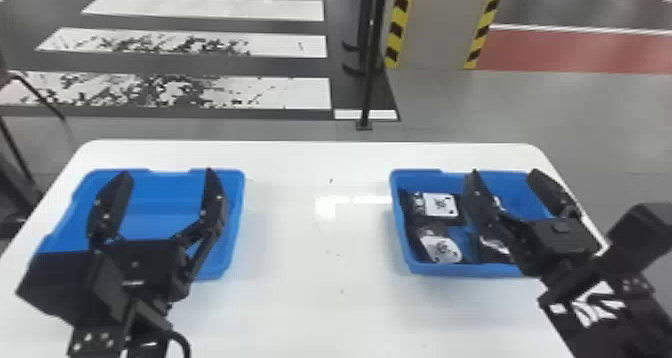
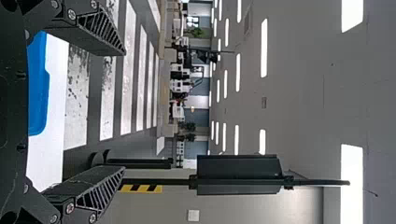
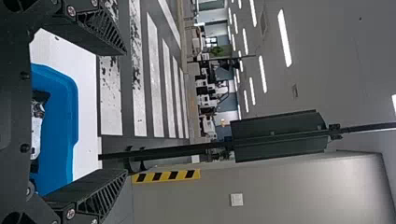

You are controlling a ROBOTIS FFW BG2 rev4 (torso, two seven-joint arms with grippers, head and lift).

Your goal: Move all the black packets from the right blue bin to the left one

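Black, white-labelled packets [image 1: 440, 204] lie inside the right blue plastic bin [image 1: 435, 269] on the glossy white worktop [image 1: 320, 287]. Seen from the head, the right black two-fingered gripper [image 1: 505, 173] overlaps that bin, and the left black two-fingered gripper [image 1: 167, 174] overlaps the left blue plastic bin [image 1: 238, 207]. Both pairs of jaws stand wide apart, released.

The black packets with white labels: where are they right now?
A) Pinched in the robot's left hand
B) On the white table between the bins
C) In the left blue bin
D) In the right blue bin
D: the black packets that can be seen lie inside the right blue bin, their white labels showing.
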